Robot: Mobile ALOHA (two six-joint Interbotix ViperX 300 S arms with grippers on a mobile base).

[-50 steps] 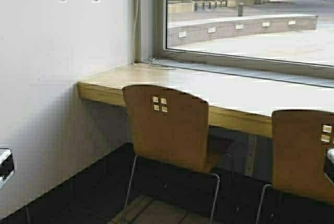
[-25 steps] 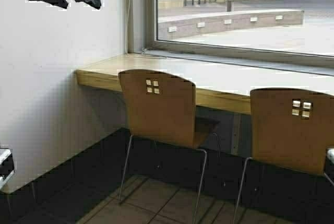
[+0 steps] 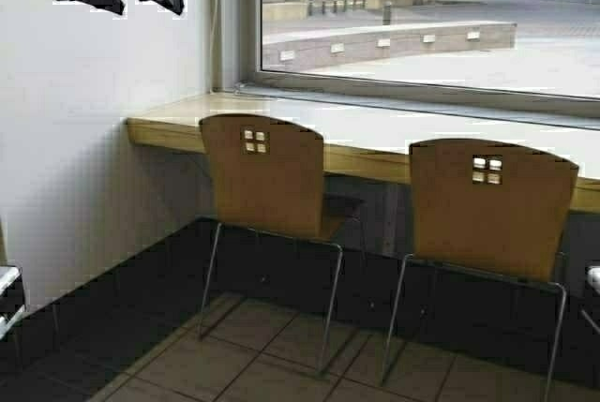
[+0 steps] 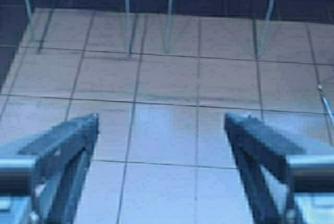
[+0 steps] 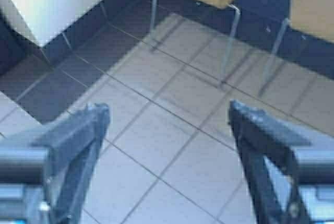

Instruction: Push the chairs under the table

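Robot has rolled back and swung right, both chairs now fully framed | left chair [image 3: 267, 177] and right chair [image 3: 489, 205] sit backs toward us, seats half under the table [image 3: 169, 128] below the window [image 3: 412, 18] | left gripper [image 4: 162, 130] spread wide over floor tiles [image 4: 167, 78] | right gripper [image 5: 169, 125] spread wide too, nothing held

Surface [image 3: 375, 130] along the far side, under the window [image 3: 422, 27], its left end against the wall [image 3: 94, 140]. Two chairs side by side before it, backs toward the near side: left chair [image 3: 267, 177] near the wall, right chair [image 3: 487, 205] just beside. Both seats partly under the surface edge, legs on the floor [image 3: 262, 346].
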